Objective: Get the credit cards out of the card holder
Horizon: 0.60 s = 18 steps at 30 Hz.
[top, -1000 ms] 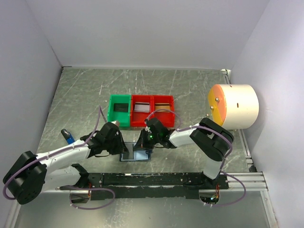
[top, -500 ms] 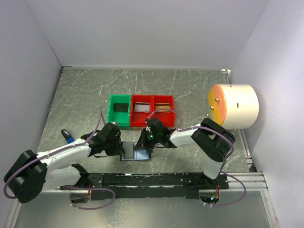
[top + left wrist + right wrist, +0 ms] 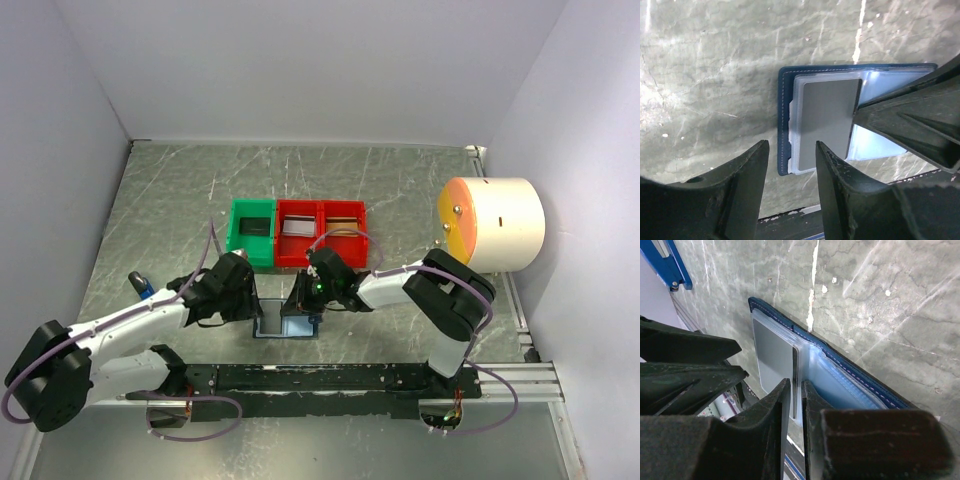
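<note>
The navy card holder (image 3: 287,327) lies open on the table between my two grippers; it also shows in the left wrist view (image 3: 784,125) and the right wrist view (image 3: 840,357). A silvery grey card (image 3: 827,117) sits in its left clear pocket, and shows in the right wrist view (image 3: 771,352). My right gripper (image 3: 795,387) is slightly open around the grey card's inner edge at the fold, together with the clear pocket. My left gripper (image 3: 791,150) is open, its jaws straddling the holder's left edge just above it.
A green bin (image 3: 251,232) with a dark card and two red bins (image 3: 298,232) (image 3: 343,228) with cards stand just beyond the holder. A white and orange drum (image 3: 492,224) is at the right. A small blue tag (image 3: 145,290) lies at the left. A black rail (image 3: 330,378) runs along the near edge.
My left gripper has edged slightly toward the holder's left side. My right gripper has kept its place at the card's edge.
</note>
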Motion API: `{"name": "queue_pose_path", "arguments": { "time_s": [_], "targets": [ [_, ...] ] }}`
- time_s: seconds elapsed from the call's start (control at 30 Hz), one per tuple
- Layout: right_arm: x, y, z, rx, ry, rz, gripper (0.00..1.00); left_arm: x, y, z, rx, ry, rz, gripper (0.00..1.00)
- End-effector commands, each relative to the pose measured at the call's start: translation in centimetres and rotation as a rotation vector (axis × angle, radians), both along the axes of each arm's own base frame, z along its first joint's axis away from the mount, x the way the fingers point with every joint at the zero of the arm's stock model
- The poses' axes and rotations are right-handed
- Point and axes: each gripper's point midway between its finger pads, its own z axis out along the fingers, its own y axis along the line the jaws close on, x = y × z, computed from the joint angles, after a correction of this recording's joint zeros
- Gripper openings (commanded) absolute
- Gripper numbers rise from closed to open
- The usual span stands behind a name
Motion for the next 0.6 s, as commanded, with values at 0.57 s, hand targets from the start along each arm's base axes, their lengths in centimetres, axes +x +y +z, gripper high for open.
{"name": "queue_pose_path", "arguments": {
  "time_s": [0.57],
  "targets": [
    [-0.6, -0.2, -0.6, 0.012, 0.038, -0.007, 0.21, -1.3, -1.2, -2.6, -0.050, 0.048, -0.067, 0.18]
  ]
}}
